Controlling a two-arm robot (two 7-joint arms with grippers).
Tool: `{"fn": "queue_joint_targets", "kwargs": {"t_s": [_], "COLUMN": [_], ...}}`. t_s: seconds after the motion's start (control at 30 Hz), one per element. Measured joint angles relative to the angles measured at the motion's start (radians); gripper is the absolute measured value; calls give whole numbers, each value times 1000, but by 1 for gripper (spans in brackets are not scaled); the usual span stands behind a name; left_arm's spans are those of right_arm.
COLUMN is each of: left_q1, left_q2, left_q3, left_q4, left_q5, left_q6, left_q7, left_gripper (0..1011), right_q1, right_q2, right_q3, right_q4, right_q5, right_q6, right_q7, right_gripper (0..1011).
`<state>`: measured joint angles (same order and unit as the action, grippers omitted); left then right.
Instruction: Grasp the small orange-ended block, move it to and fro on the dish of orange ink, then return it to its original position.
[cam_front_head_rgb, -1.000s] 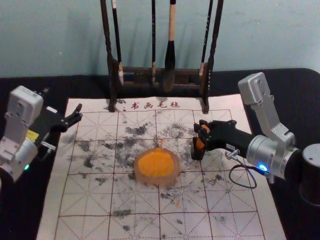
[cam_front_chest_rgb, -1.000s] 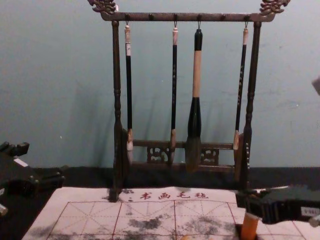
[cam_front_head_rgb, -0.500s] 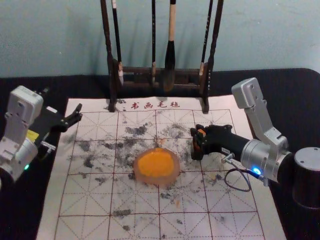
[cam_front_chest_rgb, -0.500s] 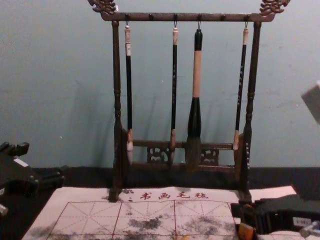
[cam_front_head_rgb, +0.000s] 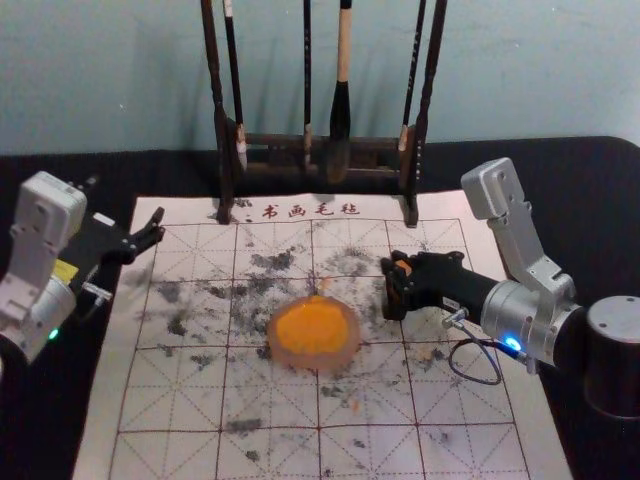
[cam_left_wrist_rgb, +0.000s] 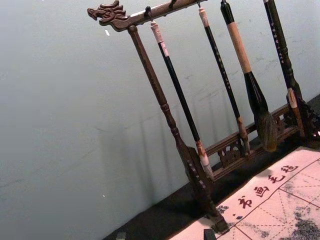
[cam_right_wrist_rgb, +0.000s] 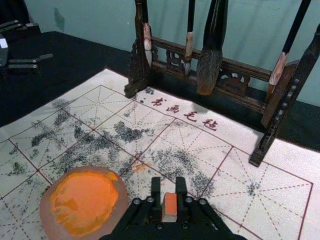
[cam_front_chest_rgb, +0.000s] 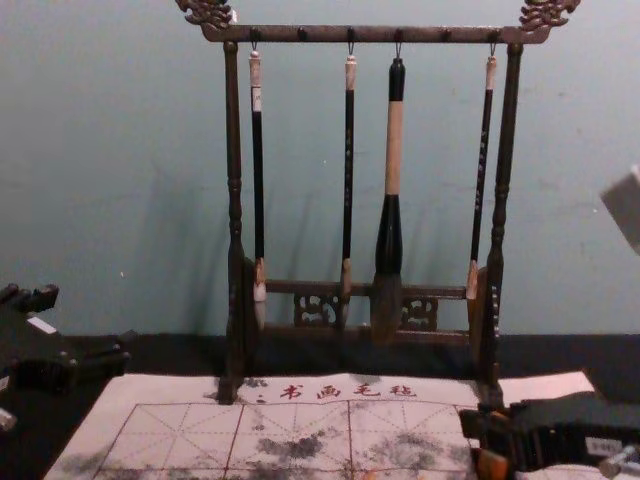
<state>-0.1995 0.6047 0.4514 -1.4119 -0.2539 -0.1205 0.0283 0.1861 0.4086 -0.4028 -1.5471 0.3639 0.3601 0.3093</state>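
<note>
One orange-ended block (cam_right_wrist_rgb: 171, 204) sits clasped inside the right pincer (cam_front_head_rgb: 393, 286); the left pincer (cam_front_head_rgb: 156, 226), spread wide, hangs at far left.

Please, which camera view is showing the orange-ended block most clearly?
The right wrist view: there the block sits near, between the right gripper's fingers, showing orange and paler parts. The head view gives a bit of orange at that gripper; the chest view, an orange patch low on the right.

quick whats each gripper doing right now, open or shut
Left gripper: open, empty, by the mat's left edge.
Right gripper: closed on the orange-ended block, right of the ink dish.
</note>
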Motion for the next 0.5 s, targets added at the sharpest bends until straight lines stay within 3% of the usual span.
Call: {"fn": "queue_joint_targets", "kwargs": {"t_s": [0.2, 0.5], "left_q1": [0, 0], "left_q2": [0, 0], "left_q3": [0, 0], "left_q4": [0, 0], "left_q5": [0, 0], "left_q6": [0, 0], "left_q7": [0, 0], "left_gripper": [1001, 1001], "right_q1": [0, 0], "right_q2": [0, 1], "right_q3": [1, 1], "right_q4": [-1, -2], "right_q5": [2, 3], "right_q6": [0, -1], "right_q7": [0, 1], "right_gripper": [307, 622]}}
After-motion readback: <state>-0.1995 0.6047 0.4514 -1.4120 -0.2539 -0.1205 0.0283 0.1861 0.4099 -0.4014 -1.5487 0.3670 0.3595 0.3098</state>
